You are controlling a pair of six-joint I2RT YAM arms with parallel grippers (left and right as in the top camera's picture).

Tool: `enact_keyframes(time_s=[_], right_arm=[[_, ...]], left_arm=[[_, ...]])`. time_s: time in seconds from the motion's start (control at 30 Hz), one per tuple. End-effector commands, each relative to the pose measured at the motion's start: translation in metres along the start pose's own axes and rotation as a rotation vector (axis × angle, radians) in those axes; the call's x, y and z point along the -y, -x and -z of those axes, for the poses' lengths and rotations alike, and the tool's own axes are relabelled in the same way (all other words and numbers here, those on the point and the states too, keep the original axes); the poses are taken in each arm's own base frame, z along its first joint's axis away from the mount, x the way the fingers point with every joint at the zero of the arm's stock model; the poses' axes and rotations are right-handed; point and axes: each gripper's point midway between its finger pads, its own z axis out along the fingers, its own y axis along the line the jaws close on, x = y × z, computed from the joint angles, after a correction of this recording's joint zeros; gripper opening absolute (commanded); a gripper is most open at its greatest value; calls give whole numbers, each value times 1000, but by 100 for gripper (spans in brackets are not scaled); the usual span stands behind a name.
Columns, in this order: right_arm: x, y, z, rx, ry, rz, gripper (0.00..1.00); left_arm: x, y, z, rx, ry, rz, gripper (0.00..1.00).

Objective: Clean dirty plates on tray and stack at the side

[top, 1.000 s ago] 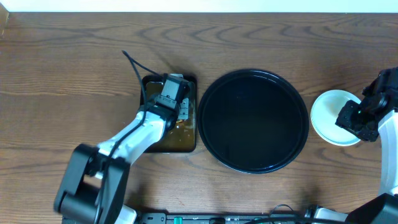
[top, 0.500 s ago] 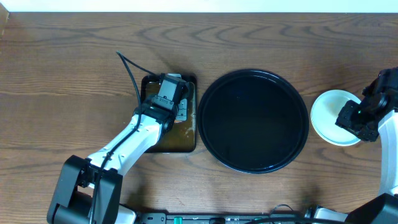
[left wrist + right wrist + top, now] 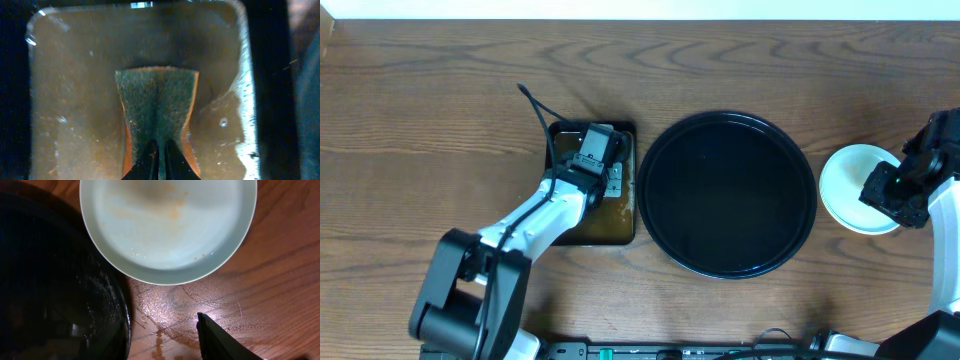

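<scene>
A pale mint plate (image 3: 848, 186) sits on the wood tabletop to the right of the big black tray (image 3: 665, 150), which holds nothing. In the right wrist view the plate (image 3: 167, 225) shows faint orange smears, and the tray's rim (image 3: 122, 310) lies just left of it. My right gripper (image 3: 886, 190) hovers over the plate's right edge. It is open with nothing in it, and both fingers show. My left gripper (image 3: 160, 150) is shut on a green and orange sponge (image 3: 157, 100), pinching it narrow at its near end.
The sponge lies in a small dark rectangular tray (image 3: 570, 228) left of the black tray, filled with brownish water (image 3: 75, 85). A wet patch (image 3: 175, 310) glistens on the wood between the plate and the black tray. A black cable (image 3: 532, 105) trails behind the left arm.
My left gripper has shut on the sponge in the small tray, and its arm shifted a little. The right arm and the plate have stayed still.
</scene>
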Motion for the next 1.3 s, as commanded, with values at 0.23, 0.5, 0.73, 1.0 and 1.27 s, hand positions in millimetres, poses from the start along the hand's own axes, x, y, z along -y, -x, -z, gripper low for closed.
enact_keyframes(time_s=[0.23,0.5,0.73,1.0,1.27], right_arm=[[-2,-4,-3,-17,2,22,44],[-2,-4,-3,-17,3,22,44],[-2,-4,-3,-17,2,22,44],[-2,-4,-3,-17,3,22,44],[-2,-5,-3,-20,2,22,44]], left_arm=[[-8,-35,-28,-129,47,-23,36],[-8,-34,-27,-125,45,-22,51],[-5,-13,-7,-51,22,-10,50],[4,30,36,124,-50,24,39],[12,33,19,130,-76,24,31]])
